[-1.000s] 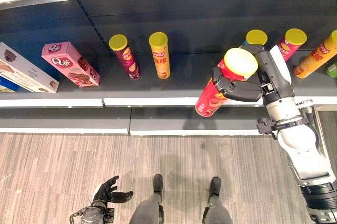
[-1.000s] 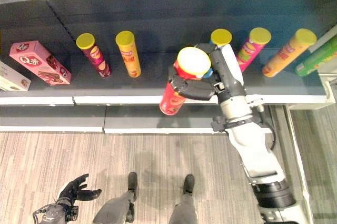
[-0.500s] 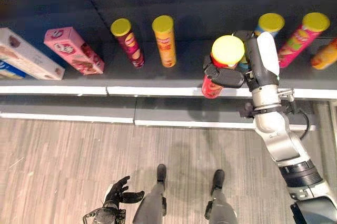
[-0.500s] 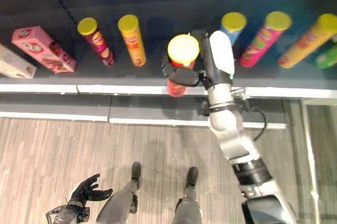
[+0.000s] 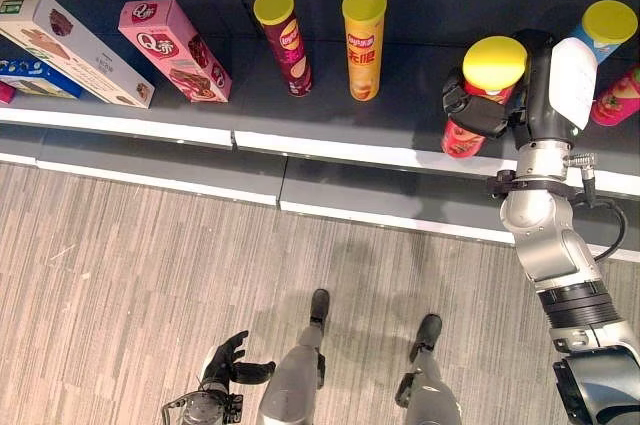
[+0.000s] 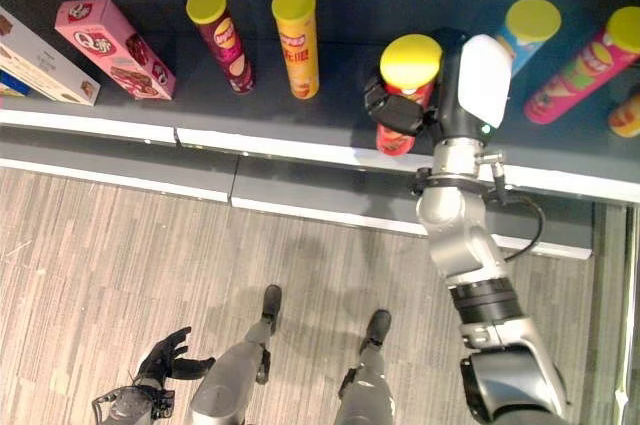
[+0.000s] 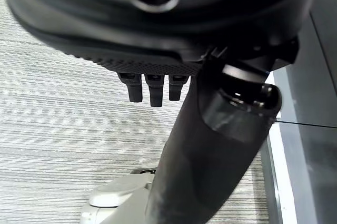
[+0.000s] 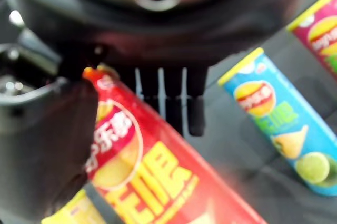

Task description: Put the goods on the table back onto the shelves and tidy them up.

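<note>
Right hand (image 5: 487, 110) curled round the red can (image 5: 470, 123) — gripping it upright on the dark shelf (image 5: 400, 125), yellow lid toward the camera, long axis standing, base at the shelf's front edge. Blue can (image 6: 527, 30) just beside, beyond the hand; yellow can (image 6: 297, 40) and maroon can (image 6: 222, 38) farther along. Grey wood-grain floor (image 5: 120, 275) below the shelf. Left hand (image 5: 228, 365) low over that floor — fingers relaxed, empty.

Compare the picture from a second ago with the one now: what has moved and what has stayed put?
The right hand, still shut on the red can, has carried it from over the shelf's front edge onto the shelf and stood it more upright. The left hand stays low and open; the other cans and boxes are unmoved.
</note>
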Motion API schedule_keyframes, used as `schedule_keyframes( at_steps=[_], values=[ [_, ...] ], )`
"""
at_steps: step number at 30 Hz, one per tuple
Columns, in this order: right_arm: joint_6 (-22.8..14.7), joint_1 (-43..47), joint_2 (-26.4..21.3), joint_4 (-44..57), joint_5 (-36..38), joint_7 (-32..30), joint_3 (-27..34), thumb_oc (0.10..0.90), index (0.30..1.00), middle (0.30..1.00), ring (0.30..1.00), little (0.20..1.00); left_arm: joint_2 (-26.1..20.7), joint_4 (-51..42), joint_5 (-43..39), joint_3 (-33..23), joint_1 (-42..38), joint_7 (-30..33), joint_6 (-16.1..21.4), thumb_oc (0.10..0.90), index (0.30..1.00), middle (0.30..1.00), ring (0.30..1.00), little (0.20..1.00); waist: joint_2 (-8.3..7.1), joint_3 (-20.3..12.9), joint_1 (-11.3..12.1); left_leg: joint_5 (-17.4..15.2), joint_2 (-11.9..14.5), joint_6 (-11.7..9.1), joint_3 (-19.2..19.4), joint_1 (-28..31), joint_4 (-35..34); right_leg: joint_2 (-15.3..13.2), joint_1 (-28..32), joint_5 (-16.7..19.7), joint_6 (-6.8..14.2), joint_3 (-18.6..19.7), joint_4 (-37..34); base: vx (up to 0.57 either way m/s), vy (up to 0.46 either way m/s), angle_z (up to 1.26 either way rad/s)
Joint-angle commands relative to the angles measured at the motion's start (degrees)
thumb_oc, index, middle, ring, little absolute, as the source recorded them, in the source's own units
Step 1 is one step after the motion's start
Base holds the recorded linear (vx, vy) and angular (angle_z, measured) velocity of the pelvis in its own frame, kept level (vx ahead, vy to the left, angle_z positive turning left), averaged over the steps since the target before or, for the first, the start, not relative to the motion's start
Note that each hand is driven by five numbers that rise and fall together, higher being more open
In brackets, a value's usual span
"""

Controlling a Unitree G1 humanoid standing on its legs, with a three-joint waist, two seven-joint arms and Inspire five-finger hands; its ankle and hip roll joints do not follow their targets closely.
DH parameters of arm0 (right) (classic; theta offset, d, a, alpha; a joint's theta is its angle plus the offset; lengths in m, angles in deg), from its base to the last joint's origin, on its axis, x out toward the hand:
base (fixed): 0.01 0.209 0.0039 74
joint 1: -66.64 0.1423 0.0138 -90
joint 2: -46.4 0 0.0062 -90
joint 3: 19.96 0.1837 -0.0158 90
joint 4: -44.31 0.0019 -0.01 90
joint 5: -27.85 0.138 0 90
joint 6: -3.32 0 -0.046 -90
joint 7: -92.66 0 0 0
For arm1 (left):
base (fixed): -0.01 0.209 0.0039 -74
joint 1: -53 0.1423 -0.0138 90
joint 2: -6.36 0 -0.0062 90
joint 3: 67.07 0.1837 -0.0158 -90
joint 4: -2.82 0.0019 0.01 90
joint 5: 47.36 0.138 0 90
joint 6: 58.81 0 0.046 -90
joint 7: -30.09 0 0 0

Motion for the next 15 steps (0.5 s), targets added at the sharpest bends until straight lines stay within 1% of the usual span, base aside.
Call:
schedule_keyframes(
  at_steps=[1,3,12,15],
  values=[
    [-3.1,9.1,-3.8,7.1,-2.7,-6.8,0.5,0.400,0.300,0.300,0.300,0.300,-4.4,-0.5,-0.8,2.2,0.1,2.6,2.3,0.800,0.900,0.900,0.900,0.900,-1.36,-3.1,1.0,-4.9,1.1,-1.2,-0.8,0.5,0.6,-3.3,2.1,-4.7,4.0,-0.4,1.6,-0.09,-0.016,0.02],
    [-2.5,13.2,-6.0,4.8,-3.0,-8.2,-0.9,0.400,0.300,0.300,0.300,0.300,-4.9,-1.5,-1.0,2.9,-0.4,2.9,2.9,0.800,0.900,0.900,0.900,0.900,-1.06,-2.0,1.8,-4.3,1.0,-1.5,-1.4,-1.5,0.6,-3.5,0.7,-4.5,4.1,-0.9,1.9,-0.09,-0.012,0.02],
    [-0.8,18.3,-9.6,1.3,-2.8,-10.9,-1.7,0.400,0.300,0.300,0.300,0.300,-5.2,-1.5,-1.5,3.6,-1.6,3.6,3.3,0.800,0.900,0.900,0.900,0.900,-0.61,-0.9,2.4,-3.8,0.6,-1.7,-2.1,-3.6,0.5,-3.9,-0.8,-4.1,4.4,-1.5,2.0,-0.02,0.006,0.10],
    [-0.7,19.3,-10.0,0.8,-2.4,-11.5,-1.9,0.400,0.300,0.300,0.300,0.300,-5.3,-1.7,-1.6,3.9,-1.8,3.7,3.4,0.800,0.900,0.900,0.900,0.900,-0.56,-0.8,2.4,-3.7,0.6,-1.7,-2.3,-4.0,0.5,-3.9,-1.1,-4.1,4.4,-1.5,2.0,0.00,0.002,0.01]
  ],
)
